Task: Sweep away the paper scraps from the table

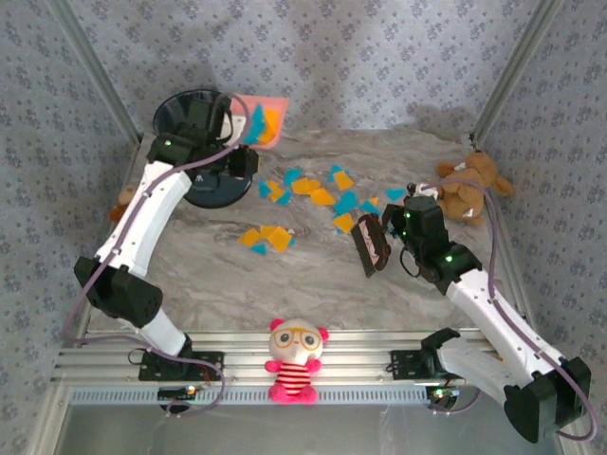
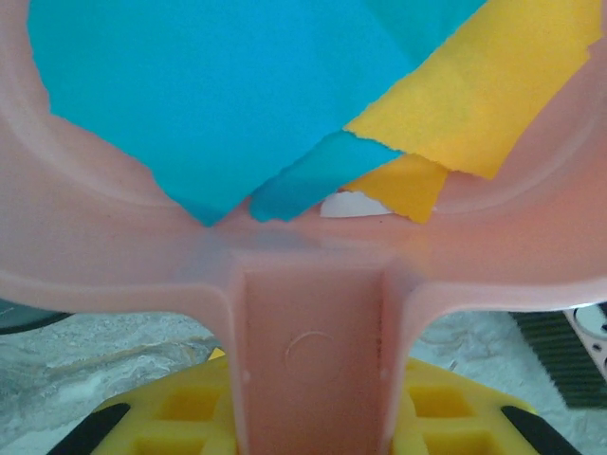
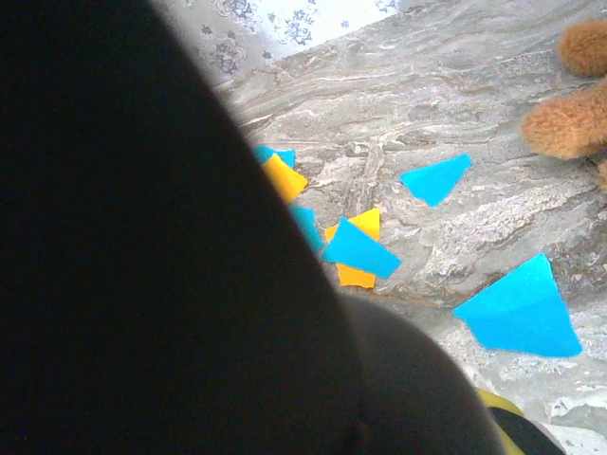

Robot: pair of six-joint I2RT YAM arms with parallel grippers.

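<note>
My left gripper [image 1: 229,123] clamps the pink plastic dustpan [image 2: 85,246] by its handle, my right gripper [image 1: 393,227] the dark brush [image 1: 370,245]. The featherlight, flimsy orange-and-teal paper scraps [image 1: 322,194] beside the dustpan want sweeping, not pinching.

My left arm [image 1: 152,213] and my right arm [image 1: 484,303] are built alike: long white shells set between chunky black joint housings; small green lights glow on the dark housings near each wrist; a lilac-grey cable loops loosely along the outside of each arm, from base towards wrist; each base is a squat black block. My left gripper [image 2: 313,427] has yellow fingers [image 2: 171,409] moulded with a waffle of square pockets, with black strips at their outer edges.
</note>
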